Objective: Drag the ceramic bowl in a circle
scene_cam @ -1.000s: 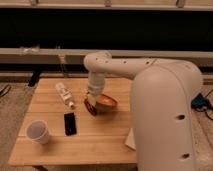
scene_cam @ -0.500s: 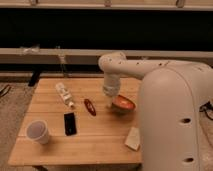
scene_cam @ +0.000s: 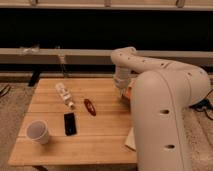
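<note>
White casing covers the arm, which bends down from its elbow to the gripper (scene_cam: 122, 91) at the far right part of the wooden table (scene_cam: 100, 137). The gripper hangs low over the tabletop, and it is shut, though I cannot tell whether it has hold of anything, since the wrist and the robot's body (scene_cam: 165, 120) crowd it.

Just beside the gripper, on its right, shows a thin orange-red sliver of the ceramic bowl (scene_cam: 128, 93). The rest of the bowl is hidden behind the robot's body. The gripper seems to touch the bowl's near edge, though the view is too poor to be sure.

Left of the gripper and a little nearer the camera lies a small dark red thing (scene_cam: 90, 106), long and narrow, set at a slant on the wood. Farther left, a white bottle (scene_cam: 65, 94) lies on its side. Toward the camera from that bottle, a black phone (scene_cam: 70, 123) lies flat. The white cup (scene_cam: 38, 131) stands upright near the table's front left corner, well apart from the gripper.

Toward the camera from the gripper, at the table's front edge, a pale flat scrap (scene_cam: 130, 141) peeks out from behind the robot's body. Behind the table's far left side stands a thin clear upright thing (scene_cam: 62, 65), too faint to name.
</note>
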`<state>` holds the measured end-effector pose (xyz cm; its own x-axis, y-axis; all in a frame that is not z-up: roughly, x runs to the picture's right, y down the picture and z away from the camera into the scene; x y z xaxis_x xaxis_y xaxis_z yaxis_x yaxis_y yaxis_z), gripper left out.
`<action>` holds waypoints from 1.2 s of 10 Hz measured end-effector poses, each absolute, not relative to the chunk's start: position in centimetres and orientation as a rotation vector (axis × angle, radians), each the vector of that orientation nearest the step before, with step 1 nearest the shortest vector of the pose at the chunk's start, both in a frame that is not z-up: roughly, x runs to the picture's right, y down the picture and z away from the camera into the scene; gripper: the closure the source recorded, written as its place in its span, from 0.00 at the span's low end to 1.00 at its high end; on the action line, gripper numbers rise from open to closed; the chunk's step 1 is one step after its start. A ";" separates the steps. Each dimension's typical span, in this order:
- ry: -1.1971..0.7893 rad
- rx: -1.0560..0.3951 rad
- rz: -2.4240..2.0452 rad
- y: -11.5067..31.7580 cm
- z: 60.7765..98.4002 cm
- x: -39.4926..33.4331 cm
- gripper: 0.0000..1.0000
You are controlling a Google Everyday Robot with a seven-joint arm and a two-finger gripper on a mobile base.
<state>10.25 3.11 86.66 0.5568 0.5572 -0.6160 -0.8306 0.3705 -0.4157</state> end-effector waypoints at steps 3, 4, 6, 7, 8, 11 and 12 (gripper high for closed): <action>0.384 -0.740 0.915 0.7 89.6 9.3 1.00; 0.362 -0.737 0.893 0.2 90.0 7.9 1.00; 0.297 -0.735 0.837 -0.7 90.5 4.1 1.00; 0.258 -0.739 0.803 -0.9 90.3 2.0 1.00; 0.226 -0.745 0.774 -0.7 89.7 0.5 1.00; 0.131 -0.785 0.660 1.6 86.2 -4.0 1.00; 0.104 -0.800 0.628 2.4 85.0 -5.2 1.00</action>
